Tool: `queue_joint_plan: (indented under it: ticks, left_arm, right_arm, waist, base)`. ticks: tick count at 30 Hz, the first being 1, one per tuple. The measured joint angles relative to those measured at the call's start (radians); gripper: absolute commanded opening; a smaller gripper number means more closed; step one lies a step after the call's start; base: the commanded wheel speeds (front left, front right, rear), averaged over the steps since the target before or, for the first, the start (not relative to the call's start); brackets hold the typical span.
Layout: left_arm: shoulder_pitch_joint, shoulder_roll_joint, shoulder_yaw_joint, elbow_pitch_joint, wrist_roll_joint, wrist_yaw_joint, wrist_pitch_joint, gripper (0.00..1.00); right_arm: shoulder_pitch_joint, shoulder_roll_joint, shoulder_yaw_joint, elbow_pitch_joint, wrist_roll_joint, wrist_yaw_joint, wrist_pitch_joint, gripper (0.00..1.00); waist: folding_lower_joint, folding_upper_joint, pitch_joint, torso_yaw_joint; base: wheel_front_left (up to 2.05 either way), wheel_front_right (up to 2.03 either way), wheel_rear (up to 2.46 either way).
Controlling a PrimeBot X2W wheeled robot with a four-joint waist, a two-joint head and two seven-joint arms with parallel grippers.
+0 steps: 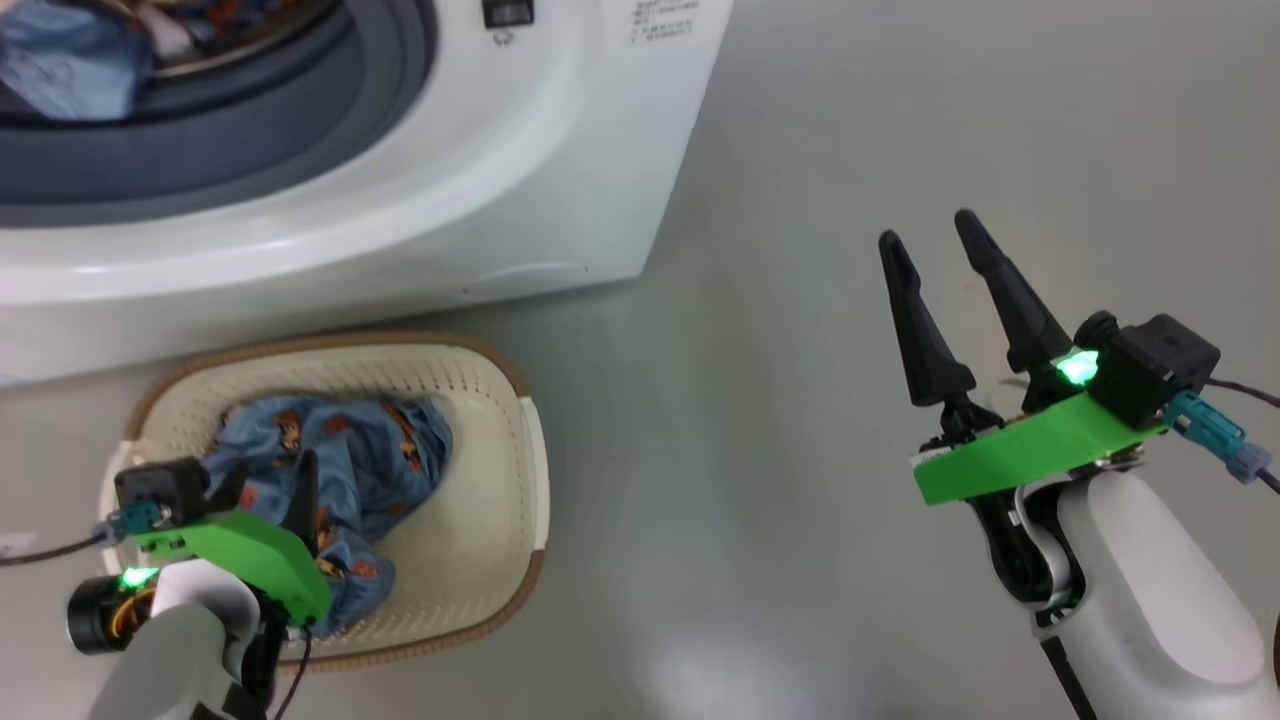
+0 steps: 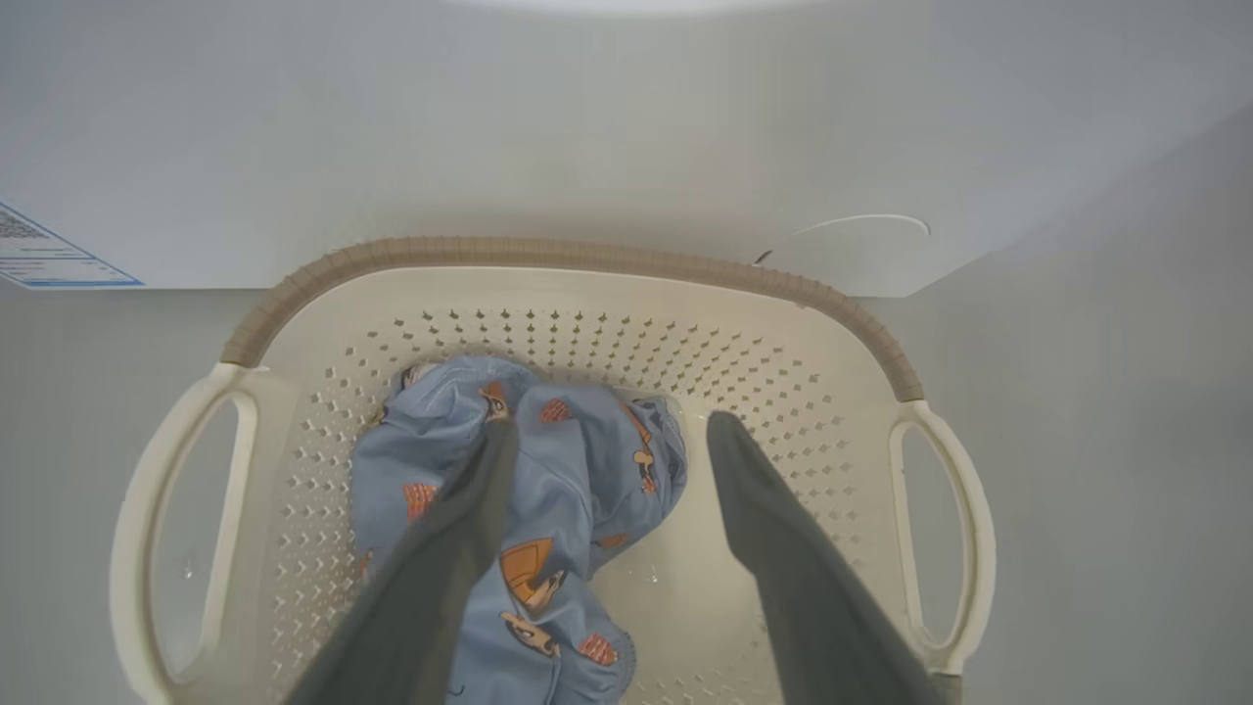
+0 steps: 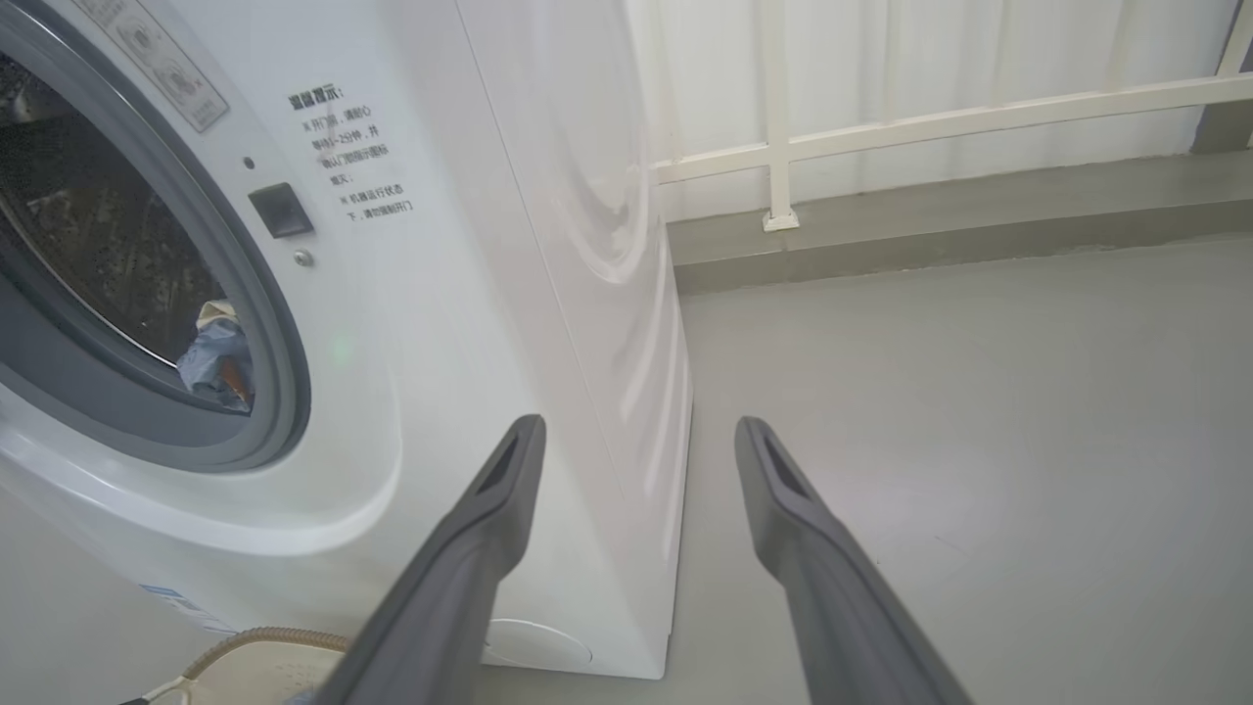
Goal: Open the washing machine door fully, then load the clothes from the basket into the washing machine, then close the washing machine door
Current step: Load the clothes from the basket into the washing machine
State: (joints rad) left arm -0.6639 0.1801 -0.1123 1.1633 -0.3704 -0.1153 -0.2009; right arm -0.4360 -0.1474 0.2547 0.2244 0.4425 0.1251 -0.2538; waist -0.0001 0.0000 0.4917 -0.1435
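Note:
The washing machine [image 1: 500,180] stands at the upper left with its grey-ringed opening [image 1: 250,130] uncovered; its door is out of view. Some blue clothes [image 1: 70,60] lie inside the drum, also seen as blue fabric [image 3: 215,357] from the right wrist. In front of the machine, the cream basket [image 1: 480,500] holds a bunched blue garment [image 1: 370,460] with orange prints. My left gripper [image 1: 268,478] hangs open over the basket, one finger across the garment [image 2: 568,470], the other over bare basket floor. My right gripper [image 1: 927,228] stands open above the floor, right of the machine.
Bare grey floor [image 1: 850,150] stretches to the right of the machine and basket. A white railing [image 3: 881,127] on a low kerb runs along the far wall behind the machine. A blue label [image 2: 49,259] sits low on the machine's front.

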Motion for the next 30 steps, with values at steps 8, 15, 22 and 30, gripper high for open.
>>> queue_joint_plan:
  ticks: [8, 15, 22, 30]
  left_arm:
    - [-0.073, 0.028, -0.009, 0.083, -0.003, -0.007, 0.016, 1.00]
    - [-0.118, 0.050, -0.022, 0.109, 0.000, 0.007, 0.041, 1.00]
    - [-0.170, 0.075, -0.023, 0.120, -0.001, 0.041, 0.072, 1.00]
    - [-0.197, 0.120, -0.013, 0.129, -0.017, 0.090, 0.130, 1.00]
  right_arm:
    - [-0.045, 0.020, 0.001, -0.020, -0.006, 0.000, 0.000, 1.00]
    - [-0.072, 0.030, -0.001, -0.038, -0.013, 0.000, 0.000, 1.00]
    - [-0.076, 0.053, 0.001, -0.052, -0.014, 0.000, 0.000, 1.00]
    - [-0.095, 0.072, 0.002, -0.070, -0.014, 0.000, 0.000, 1.00]
  waist:
    - [0.0001, 0.0000, 0.113, -0.015]
    - [0.0001, 0.0000, 0.213, -0.032]
    - [0.0001, 0.0000, 0.298, -0.056]
    - [0.0001, 0.0000, 0.373, -0.098]
  base:
    - [0.00, 0.00, 0.00]
    - [0.00, 0.00, 0.00]
    - [0.00, 0.00, 0.00]
    - [0.00, 0.00, 0.00]
